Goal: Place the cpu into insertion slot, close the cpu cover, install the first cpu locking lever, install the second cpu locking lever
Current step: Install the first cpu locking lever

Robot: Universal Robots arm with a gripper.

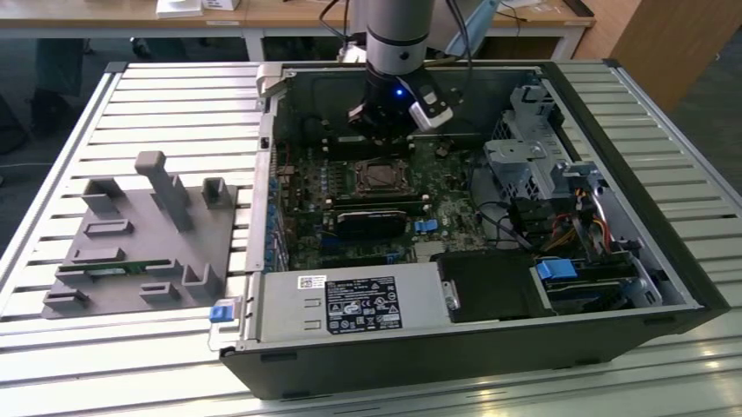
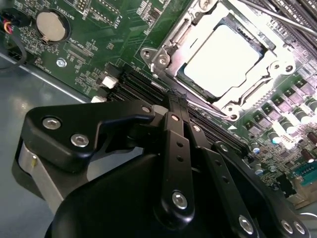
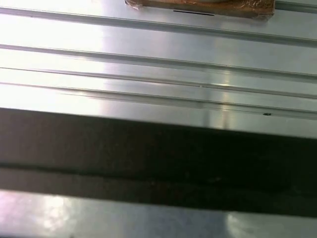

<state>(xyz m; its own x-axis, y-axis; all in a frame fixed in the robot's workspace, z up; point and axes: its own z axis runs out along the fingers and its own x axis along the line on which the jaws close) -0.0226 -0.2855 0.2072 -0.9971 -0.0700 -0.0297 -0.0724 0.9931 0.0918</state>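
— So how far along was the job at that moment?

— Well, the cpu (image 2: 224,54) already sat in the insertion slot (image 2: 184,79), its pale metal top facing up and glaring under the light; that step looked done.

— And the cpu cover (image 2: 277,52)?

— In the second wrist view the silver frame seemed to lie flat around the chip, so I judged it closed; a thin lever (image 2: 210,108) ran along the near edge of the socket, but whether it was latched I could not tell; the two locking steps I would count as open questions.

— Where was the gripper (image 2: 174,99)?

— Just beside the socket, above the motherboard (image 2: 89,64), its tip near the frame's near edge; whether it touched anything I could not make out.

— Open, or holding something?

— The fingers (image 2: 177,116) looked pressed together to a narrow point; nothing showed between them; I judged the tool closed and empty.

— And from outside?

— In the exterior view the arm (image 1: 398,35) reached down into the open computer case (image 1: 649,261), the gripper (image 1: 380,130) hanging just behind the socket (image 1: 380,176); a grey fixture block (image 1: 139,234) stood well apart on the slatted table (image 1: 69,130), toward the exterior view's left.
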